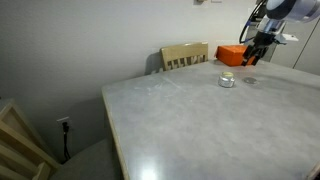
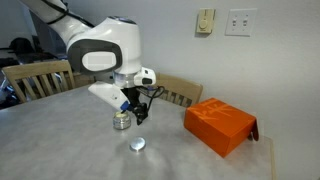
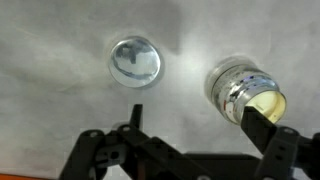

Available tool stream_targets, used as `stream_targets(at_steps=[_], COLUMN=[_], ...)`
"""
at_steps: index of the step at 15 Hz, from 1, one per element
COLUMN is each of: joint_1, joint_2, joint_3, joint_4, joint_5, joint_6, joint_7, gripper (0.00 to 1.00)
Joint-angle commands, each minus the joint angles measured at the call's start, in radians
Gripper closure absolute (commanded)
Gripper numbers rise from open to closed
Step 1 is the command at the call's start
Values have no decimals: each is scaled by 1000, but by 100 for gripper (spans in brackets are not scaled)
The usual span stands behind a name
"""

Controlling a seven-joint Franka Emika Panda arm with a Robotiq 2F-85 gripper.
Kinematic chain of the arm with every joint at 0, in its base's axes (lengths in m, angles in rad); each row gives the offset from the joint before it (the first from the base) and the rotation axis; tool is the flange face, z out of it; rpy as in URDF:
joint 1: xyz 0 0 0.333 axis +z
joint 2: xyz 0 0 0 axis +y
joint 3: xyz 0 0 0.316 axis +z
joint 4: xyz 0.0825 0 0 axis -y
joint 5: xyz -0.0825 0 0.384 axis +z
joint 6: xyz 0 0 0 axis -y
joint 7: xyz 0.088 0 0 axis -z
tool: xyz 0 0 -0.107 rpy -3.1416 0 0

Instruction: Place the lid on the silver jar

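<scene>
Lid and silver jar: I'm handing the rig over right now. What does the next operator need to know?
Gripper: open, empty, hovering above the table over the two items.
Lid: lying flat on the table, beside the silver jar but not touching it.
Jar: standing with its mouth uncovered.
Orange box: off to one side, not involved.
Done: nothing yet; the lid is not grasped.
Left: grasp the lid, lift it, set it on the jar and release.
</scene>
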Motion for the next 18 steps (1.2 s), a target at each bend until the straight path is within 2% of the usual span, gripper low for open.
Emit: stream_targets(at_steps=[1, 5, 8, 11, 18], joint_1=[-4, 53, 52, 27, -13], joint_2=[104, 182, 226, 254, 260], joint_3=[-2, -66, -71, -56, -54], joint_4=[124, 224, 281, 310, 279], joint_5=[-61, -186, -208, -180, -144], joint_6=[-54, -174, -249, -276, -242], joint_7=[68, 281, 351, 356, 368], gripper=[0, 0, 0, 0, 0])
